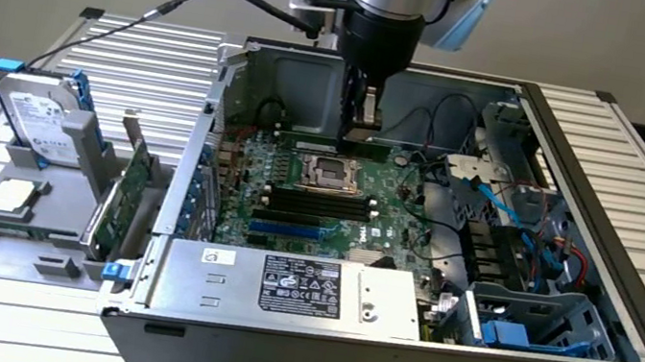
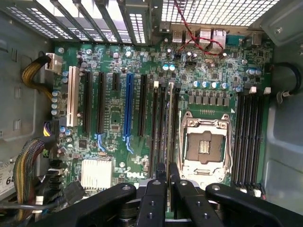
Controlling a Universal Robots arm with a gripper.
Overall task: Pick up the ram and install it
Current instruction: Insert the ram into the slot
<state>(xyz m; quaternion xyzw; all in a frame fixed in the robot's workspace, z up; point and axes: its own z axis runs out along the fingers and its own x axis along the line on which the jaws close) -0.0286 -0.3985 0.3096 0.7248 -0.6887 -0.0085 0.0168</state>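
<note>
1. The ram (image 2: 170,118) shows edge-on as a thin pale strip. Its chips and label are hidden in the wrist view, and its near end is covered by the gripper (image 2: 167,166), whose fingers are pinched on it.
2. Whether it touches the black memory slots (image 2: 158,123) beneath is unclear.
3. In the exterior view the gripper (image 1: 361,131) hangs inside the case (image 1: 632,191), at twelve o'clock from the CPU socket (image 1: 327,172).
4. The power supply (image 1: 293,285) lies at six o'clock and the hard drive (image 1: 36,121) at nine, outside the case.
</note>
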